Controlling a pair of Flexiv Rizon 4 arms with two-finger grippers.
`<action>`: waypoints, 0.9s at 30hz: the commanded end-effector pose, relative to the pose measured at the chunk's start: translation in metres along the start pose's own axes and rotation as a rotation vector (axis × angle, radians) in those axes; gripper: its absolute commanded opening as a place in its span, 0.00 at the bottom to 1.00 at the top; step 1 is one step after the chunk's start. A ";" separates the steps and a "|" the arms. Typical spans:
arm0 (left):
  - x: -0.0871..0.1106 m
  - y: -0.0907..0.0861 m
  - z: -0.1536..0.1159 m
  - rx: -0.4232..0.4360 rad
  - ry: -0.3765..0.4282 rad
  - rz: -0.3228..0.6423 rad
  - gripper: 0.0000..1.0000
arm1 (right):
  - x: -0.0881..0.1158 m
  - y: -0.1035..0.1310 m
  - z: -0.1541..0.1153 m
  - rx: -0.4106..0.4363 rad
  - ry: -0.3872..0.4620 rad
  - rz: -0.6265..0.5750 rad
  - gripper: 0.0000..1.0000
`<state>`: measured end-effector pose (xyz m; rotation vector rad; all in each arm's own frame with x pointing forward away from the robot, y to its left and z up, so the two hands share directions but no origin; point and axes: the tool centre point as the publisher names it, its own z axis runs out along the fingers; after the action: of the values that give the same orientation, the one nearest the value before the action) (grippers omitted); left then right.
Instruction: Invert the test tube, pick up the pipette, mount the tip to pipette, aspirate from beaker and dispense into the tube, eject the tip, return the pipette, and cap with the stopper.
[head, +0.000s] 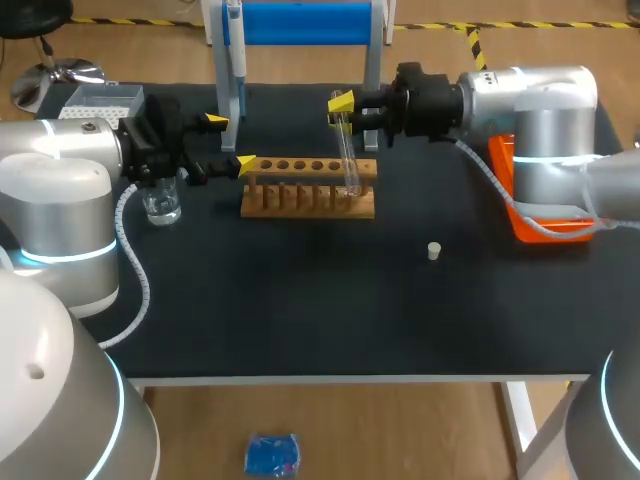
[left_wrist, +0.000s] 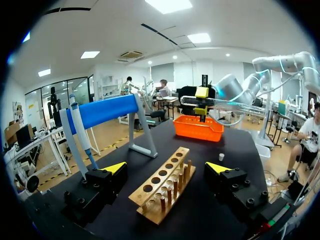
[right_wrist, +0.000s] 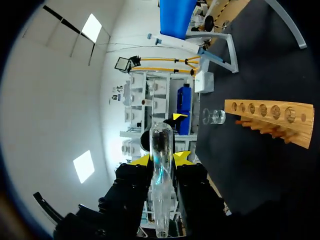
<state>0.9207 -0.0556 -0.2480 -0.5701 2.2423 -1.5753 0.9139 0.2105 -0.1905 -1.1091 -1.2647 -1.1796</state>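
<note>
One glass tube (head: 349, 158), likely light, slick and fragile, slants over the rack's (head: 308, 203) right end. The right pincer (head: 342, 104) clamps its top, a hold that should be gentle. The left pincer (head: 230, 142) gapes empty by the rack's left end.

The rack (head: 308, 188) stands mid-desk (head: 300, 310), toward the back. The beaker (head: 161, 203) sits to its left, and the left claw (head: 230, 142) hangs just off the rack's left end, fingers apart. Behind the rack rises the stand (head: 300, 22), with the pipette (head: 236, 50) at its left end. The right claw (head: 342, 105) grips the test tube (head: 348, 155) over the rack's right end (tilted). The stopper (head: 434, 251) lies to the right of and in front of the rack, and a tray (head: 530, 228) lies at the desk's right edge.
</note>
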 end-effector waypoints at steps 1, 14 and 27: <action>0.001 0.001 0.001 0.004 -0.006 0.001 1.00 | -0.001 0.003 -0.002 0.027 0.020 0.030 0.00; 0.001 0.001 0.001 0.004 -0.006 0.001 1.00 | -0.001 0.003 -0.003 0.022 -0.002 0.005 0.00; 0.001 0.001 0.001 0.004 -0.006 0.001 1.00 | -0.001 0.003 -0.003 0.020 -0.003 0.003 0.00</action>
<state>0.9206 -0.0556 -0.2480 -0.5700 2.2423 -1.5753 0.9173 0.2087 -0.1920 -1.0958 -1.2720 -1.1623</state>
